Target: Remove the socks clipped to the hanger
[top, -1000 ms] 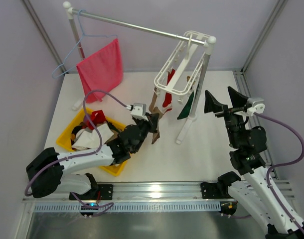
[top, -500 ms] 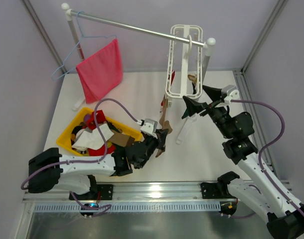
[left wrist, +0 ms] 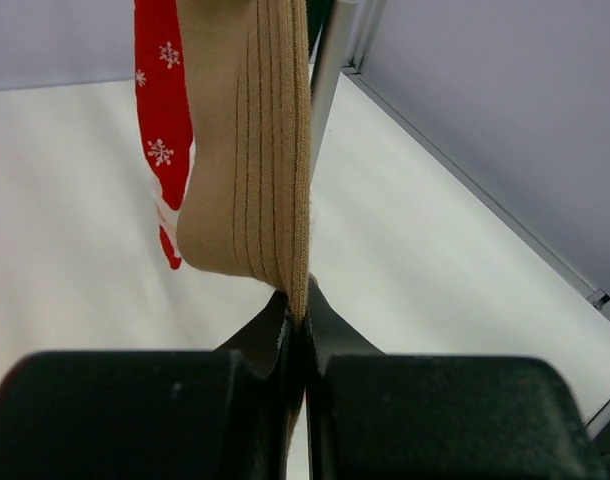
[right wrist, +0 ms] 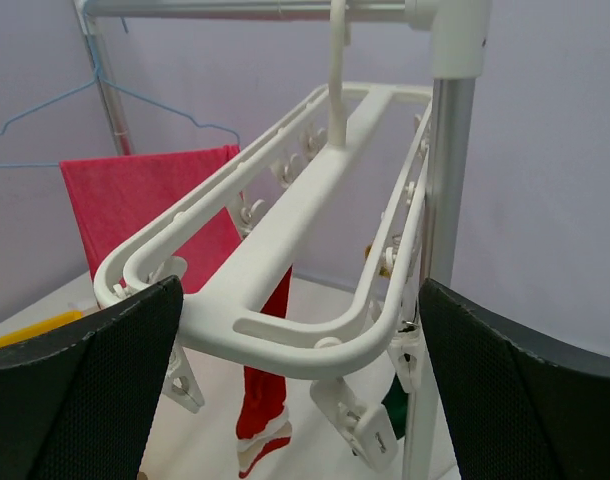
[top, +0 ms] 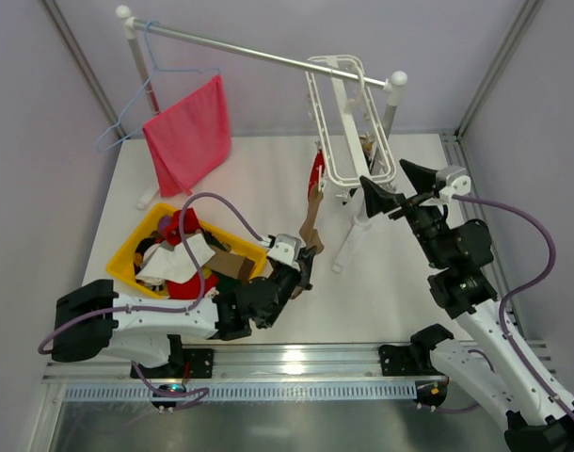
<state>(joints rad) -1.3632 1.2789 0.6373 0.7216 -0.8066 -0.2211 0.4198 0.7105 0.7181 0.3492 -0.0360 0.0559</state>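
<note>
The left claw [left wrist: 303,312] is pinching the tan sock [left wrist: 247,150] by its lower edge, fully closed on it, seemingly to pull it off the hanger [right wrist: 285,245] above. The right claw [right wrist: 297,290] is standing wide open and empty, the hanger's end just ahead of it, probably to steady it.

You see the hanger [right wrist: 285,235] on the rail [top: 240,47] at back right; the basket [top: 129,245] stands on the table [top: 268,169], front left.
</note>
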